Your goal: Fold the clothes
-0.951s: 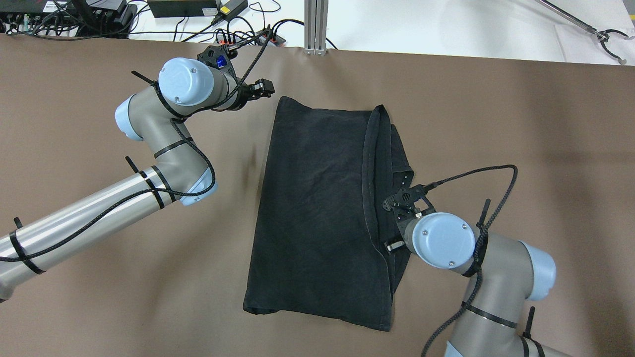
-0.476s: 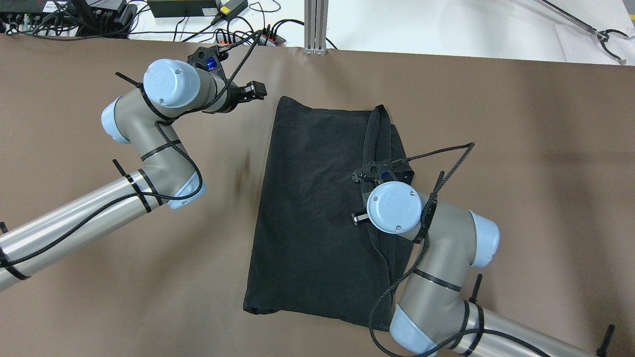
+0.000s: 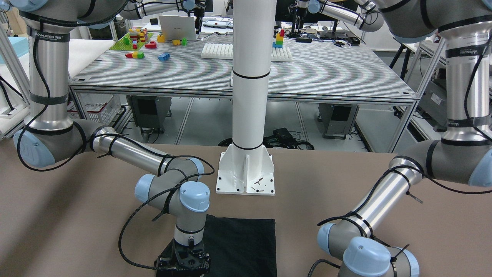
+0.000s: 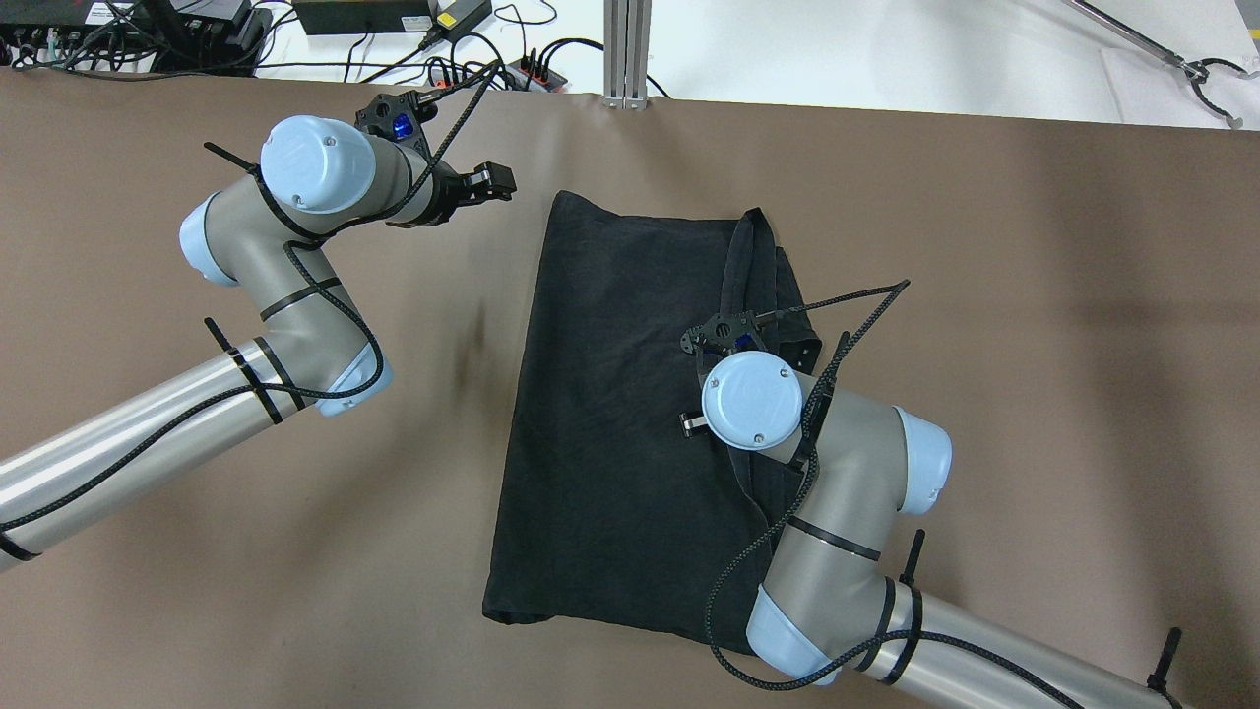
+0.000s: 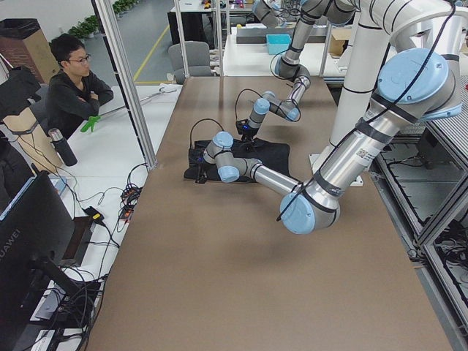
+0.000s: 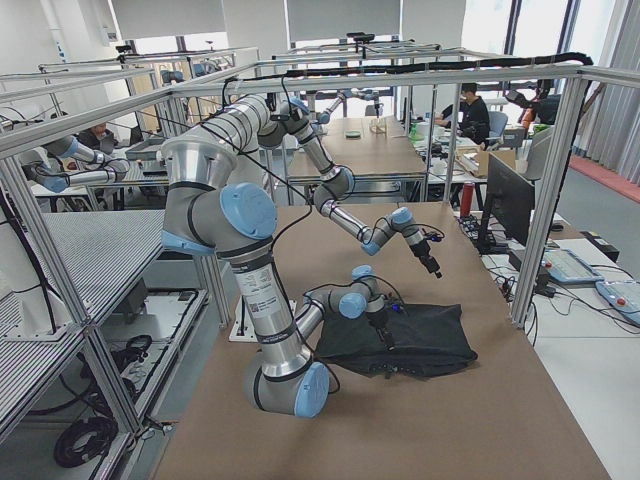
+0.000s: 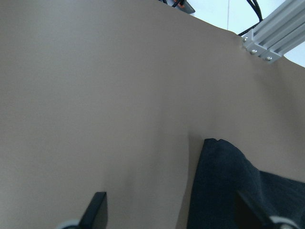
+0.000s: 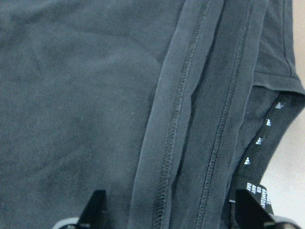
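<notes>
The clothes (image 4: 630, 414) are one black piece lying flat on the brown table, its right side folded over into a stitched hem band (image 8: 171, 143). My right gripper (image 8: 174, 217) hangs open just above that band, both fingers (image 8: 95, 212) spread wide with nothing between them. In the overhead view its wrist hides most of it. My left gripper (image 4: 495, 183) is open over bare table, left of the cloth's far left corner (image 7: 221, 162). The cloth also shows in the front-facing view (image 3: 242, 246) below the white post's base plate (image 3: 246, 179).
Cables and power bricks (image 4: 394, 20) lie beyond the table's far edge, beside an aluminium post (image 4: 627, 49). A person (image 5: 73, 84) sits off the table's far side. Brown table surface (image 4: 1034, 295) surrounds the cloth.
My right arm swung from the cloth's right edge leftward and further out, over the folded band. My left arm drew back to the left, away from the cloth's far corner.
</notes>
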